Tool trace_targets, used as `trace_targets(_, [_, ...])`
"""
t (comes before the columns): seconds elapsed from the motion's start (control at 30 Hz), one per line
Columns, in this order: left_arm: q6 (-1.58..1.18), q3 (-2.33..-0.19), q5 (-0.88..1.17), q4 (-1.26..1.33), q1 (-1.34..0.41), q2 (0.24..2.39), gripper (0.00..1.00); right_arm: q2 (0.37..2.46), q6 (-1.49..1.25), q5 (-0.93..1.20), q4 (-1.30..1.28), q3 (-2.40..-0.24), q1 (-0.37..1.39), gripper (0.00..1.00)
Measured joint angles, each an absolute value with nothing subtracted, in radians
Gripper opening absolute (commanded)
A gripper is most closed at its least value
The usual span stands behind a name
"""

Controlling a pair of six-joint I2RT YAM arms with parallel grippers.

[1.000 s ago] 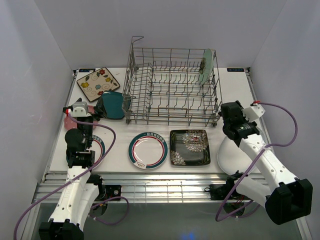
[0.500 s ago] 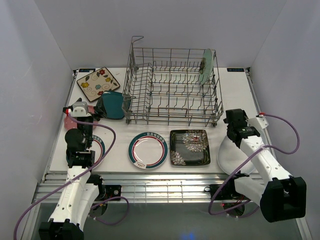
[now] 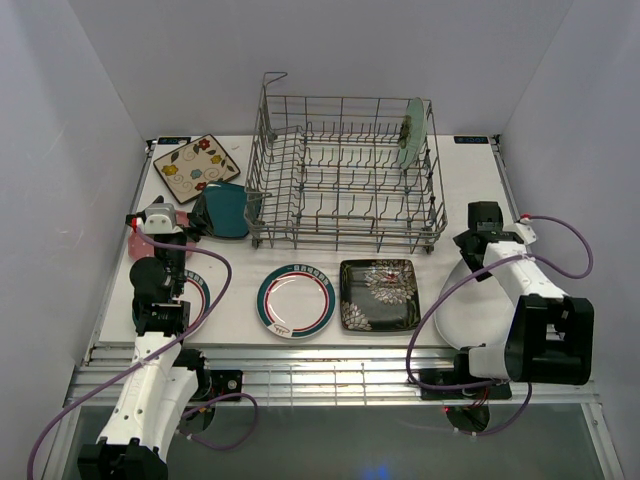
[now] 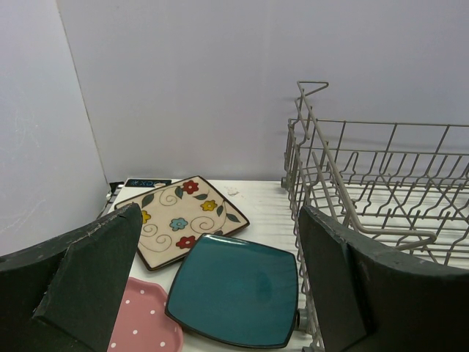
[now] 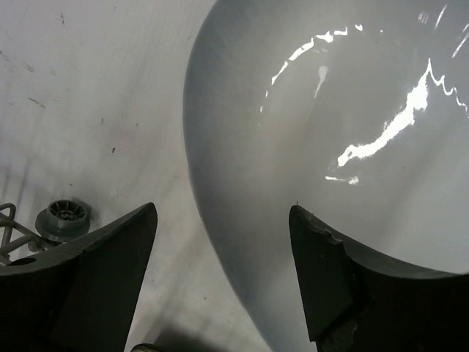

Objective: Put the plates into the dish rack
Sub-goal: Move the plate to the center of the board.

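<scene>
Rack (image 3: 345, 175) sits at the back of the table (image 3: 470, 180), mint plate (image 3: 412, 132) upright at its right end. White plate (image 5: 352, 147) lies front right, right gripper (image 5: 220, 220) spread wide over its rim. Black plate (image 3: 379, 293) and green-rimmed plate (image 3: 296, 300) lie before the rack. Left gripper (image 4: 220, 220) gapes too, facing teal plate (image 4: 234, 290) and cream plate (image 4: 183, 216).

White table (image 3: 478, 178), pale walls (image 3: 340, 40), metal rail (image 3: 320, 376)

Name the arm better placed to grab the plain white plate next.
Right. Its open right gripper hangs directly over the white plate's edge, while the left gripper sits across the table beside the teal plate.
</scene>
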State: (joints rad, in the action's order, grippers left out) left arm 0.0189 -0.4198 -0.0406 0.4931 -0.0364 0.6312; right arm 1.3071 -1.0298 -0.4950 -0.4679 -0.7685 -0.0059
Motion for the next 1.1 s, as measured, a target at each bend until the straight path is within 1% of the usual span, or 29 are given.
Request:
trace_targets(0.07, [0.019, -0.42, -0.041, 0.493, -0.036, 0.631, 0.98, 1.345, -1.021, -0.488, -0.461, -0.794, -0.016, 0.76])
trace_targets(0.17, [0.019, -0.42, -0.041, 0.493, -0.037, 0.631, 0.98, 1.394, -1.012, -0.481, -0.449, -0.815, -0.029, 0.71])
trace_targets(0.27, [0.019, -0.42, -0.04, 0.493, -0.036, 0.631, 0.98, 1.435, -1.007, -0.465, -0.445, -0.829, -0.04, 0.63])
trace_targets(0.3, [0.019, -0.42, -0.04, 0.493, -0.037, 0.631, 0.98, 1.447, -1.005, -0.461, -0.444, -0.834, -0.044, 0.59])
trace_targets(0.5, [0.019, -0.42, -0.04, 0.493, -0.036, 0.631, 0.98, 1.493, -0.998, -0.441, -0.442, -0.87, -0.056, 0.48])
trace_targets(0.87, [0.019, -0.42, -0.04, 0.493, -0.037, 0.631, 0.98, 1.549, -0.983, -0.418, -0.436, -0.92, -0.068, 0.46])
trace_targets(0.97, [0.02, -0.42, -0.04, 0.493, -0.036, 0.631, 0.98, 1.56, -0.976, -0.417, -0.438, -0.923, -0.071, 0.43])
trace_targets(1.07, [0.02, -0.42, -0.04, 0.493, -0.037, 0.631, 0.98, 1.56, -0.967, -0.416, -0.442, -0.923, -0.073, 0.31])
trace_targets(1.1, [0.02, -0.42, -0.041, 0.493, -0.037, 0.631, 0.98, 1.56, -0.965, -0.415, -0.443, -0.923, -0.074, 0.25])
